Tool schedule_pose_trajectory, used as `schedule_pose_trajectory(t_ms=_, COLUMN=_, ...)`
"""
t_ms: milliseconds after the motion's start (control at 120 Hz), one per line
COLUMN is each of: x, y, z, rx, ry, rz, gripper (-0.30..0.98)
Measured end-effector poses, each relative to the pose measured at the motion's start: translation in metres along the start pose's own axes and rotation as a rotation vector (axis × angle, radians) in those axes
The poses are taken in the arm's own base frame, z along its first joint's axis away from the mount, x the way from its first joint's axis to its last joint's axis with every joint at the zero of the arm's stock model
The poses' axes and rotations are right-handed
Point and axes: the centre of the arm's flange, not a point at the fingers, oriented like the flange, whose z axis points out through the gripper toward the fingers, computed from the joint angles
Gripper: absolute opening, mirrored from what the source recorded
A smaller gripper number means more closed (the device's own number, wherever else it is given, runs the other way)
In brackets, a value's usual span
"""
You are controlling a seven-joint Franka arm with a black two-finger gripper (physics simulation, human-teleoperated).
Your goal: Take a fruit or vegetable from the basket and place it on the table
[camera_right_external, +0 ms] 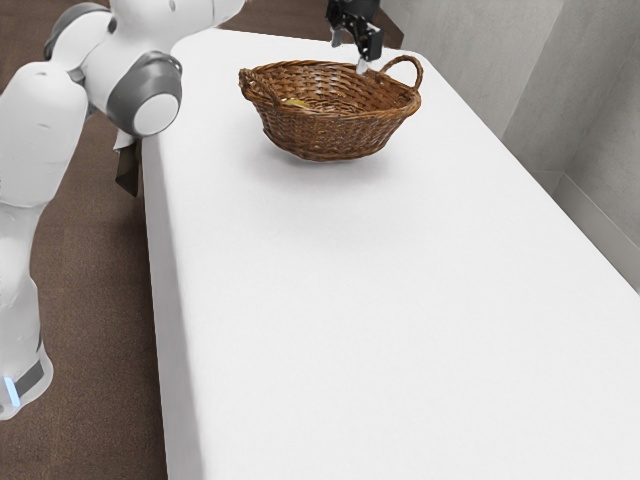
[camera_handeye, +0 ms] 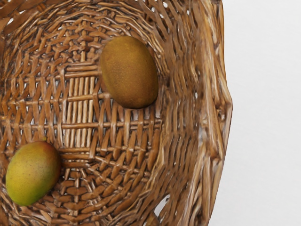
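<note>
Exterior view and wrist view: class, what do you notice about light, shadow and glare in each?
Exterior view: soft shadow without a crisp edge on the white table around the underside of the basket. Wrist view: no strong glare on the brown fruit or the yellow-green one; darker gaps between the basket's strands.

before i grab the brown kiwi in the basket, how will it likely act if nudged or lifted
The kiwi would probably roll if nudged, since its sides are rounded, though the basket's wall should stop it going far. It looks firm, with no dents showing, so it should likely keep its shape when lifted.
</note>
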Motion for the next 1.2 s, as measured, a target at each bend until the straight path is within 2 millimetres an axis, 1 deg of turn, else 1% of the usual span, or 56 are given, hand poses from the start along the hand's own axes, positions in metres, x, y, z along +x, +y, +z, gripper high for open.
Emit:
schedule_pose_trajectory(t_ms=58, x=0.000, y=-0.021, z=0.005, rx=-0.011, ry=0.006, rz=-0.036, gripper=0.69)
schedule_pose_trajectory(t_ms=167, x=0.000, y=-0.046, z=0.009, rx=-0.020, ry=0.016, rz=-0.081, gripper=0.69)
schedule_pose_trajectory(t_ms=267, x=-0.001, y=-0.065, z=0.016, rx=-0.016, ry=0.014, rz=-0.113, gripper=0.69)
schedule_pose_trajectory(t_ms=317, x=0.000, y=-0.074, z=0.023, rx=-0.012, ry=0.009, rz=-0.128, gripper=0.69)
schedule_pose_trajectory(t_ms=358, x=0.002, y=-0.077, z=0.031, rx=-0.007, ry=0.003, rz=-0.135, gripper=0.69)
schedule_pose_trajectory(t_ms=450, x=0.008, y=-0.088, z=0.052, rx=0.001, ry=-0.015, rz=-0.154, gripper=0.69)
schedule_pose_trajectory(t_ms=608, x=0.016, y=-0.089, z=0.089, rx=-0.010, ry=-0.043, rz=-0.165, gripper=0.69)
schedule_pose_trajectory(t_ms=733, x=0.021, y=-0.090, z=0.110, rx=-0.020, ry=-0.046, rz=-0.173, gripper=0.69)
schedule_pose_trajectory(t_ms=867, x=0.026, y=-0.090, z=0.126, rx=-0.019, ry=-0.041, rz=-0.177, gripper=0.69)
schedule_pose_trajectory(t_ms=933, x=0.028, y=-0.100, z=0.136, rx=-0.021, ry=-0.038, rz=-0.193, gripper=0.69)
schedule_pose_trajectory(t_ms=992, x=0.030, y=-0.102, z=0.140, rx=-0.021, ry=-0.028, rz=-0.199, gripper=0.69)
schedule_pose_trajectory(t_ms=1067, x=0.034, y=-0.102, z=0.144, rx=-0.020, ry=-0.010, rz=-0.198, gripper=0.69)
schedule_pose_trajectory(t_ms=1200, x=0.043, y=-0.091, z=0.153, rx=-0.024, ry=0.021, rz=-0.182, gripper=0.69)
